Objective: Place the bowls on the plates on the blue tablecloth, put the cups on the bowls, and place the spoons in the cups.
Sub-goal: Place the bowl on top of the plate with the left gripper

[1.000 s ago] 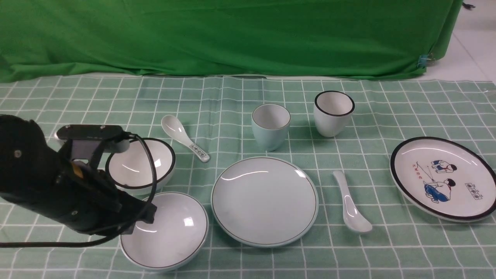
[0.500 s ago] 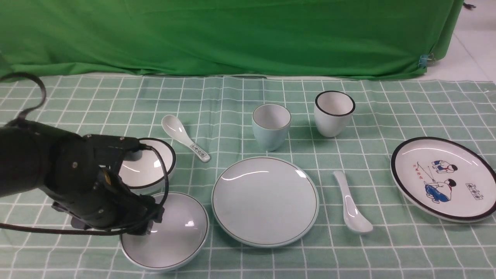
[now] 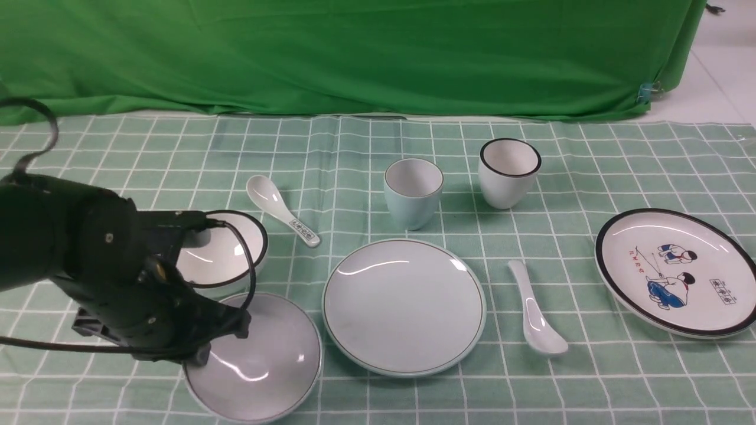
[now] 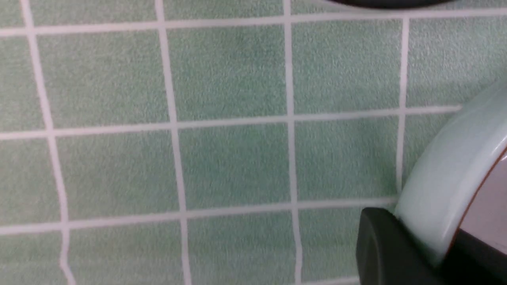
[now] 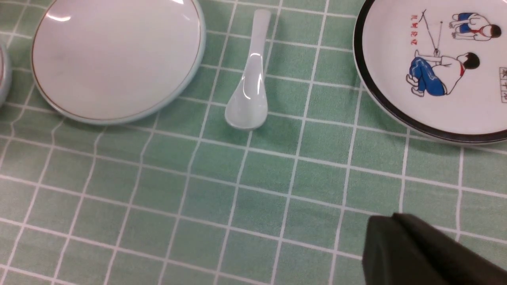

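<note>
Gleaming round glazed bowl (image 3: pixel 271 360); grid-printed matte cloth (image 3: pixel 590 383)

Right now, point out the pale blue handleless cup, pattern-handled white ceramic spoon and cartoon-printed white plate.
Pale blue cup (image 3: pixel 411 211): front view, outer wall.
Pattern-handled spoon (image 3: pixel 263 190): front view, scoop.
Cartoon-printed plate (image 3: pixel 709 242): front view, bare face.

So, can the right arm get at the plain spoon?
Probably yes: the plain spoon lies alone on the tablecloth between the pale blue plate and the cartoon plate, nothing over it, with the right gripper close by.
</note>
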Robot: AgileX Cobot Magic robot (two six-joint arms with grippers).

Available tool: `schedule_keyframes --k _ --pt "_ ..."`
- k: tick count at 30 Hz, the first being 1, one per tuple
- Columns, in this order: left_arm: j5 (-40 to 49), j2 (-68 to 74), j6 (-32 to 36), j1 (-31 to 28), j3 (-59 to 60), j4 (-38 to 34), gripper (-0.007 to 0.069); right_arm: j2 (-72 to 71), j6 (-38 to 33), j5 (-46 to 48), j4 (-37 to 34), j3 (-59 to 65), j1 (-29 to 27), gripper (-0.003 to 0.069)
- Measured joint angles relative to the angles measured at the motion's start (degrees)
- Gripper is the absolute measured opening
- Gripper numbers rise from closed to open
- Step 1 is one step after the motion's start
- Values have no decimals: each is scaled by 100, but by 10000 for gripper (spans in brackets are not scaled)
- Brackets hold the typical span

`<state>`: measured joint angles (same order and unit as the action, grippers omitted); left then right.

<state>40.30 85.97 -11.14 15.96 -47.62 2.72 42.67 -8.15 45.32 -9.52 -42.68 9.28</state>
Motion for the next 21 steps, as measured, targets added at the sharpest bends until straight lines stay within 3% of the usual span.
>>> schedule_keyframes --k 8,17,21 --pt "92 -428 1069 41 -828 -1697 22 0 -9 5 -4 0 0 35" --pt "48 1119 1006 865 -2282 -1491 22 2 -9 5 -17 0 0 37" --pt "47 1764 825 972 -2688 -1397 22 2 -9 0 -22 0 0 44"
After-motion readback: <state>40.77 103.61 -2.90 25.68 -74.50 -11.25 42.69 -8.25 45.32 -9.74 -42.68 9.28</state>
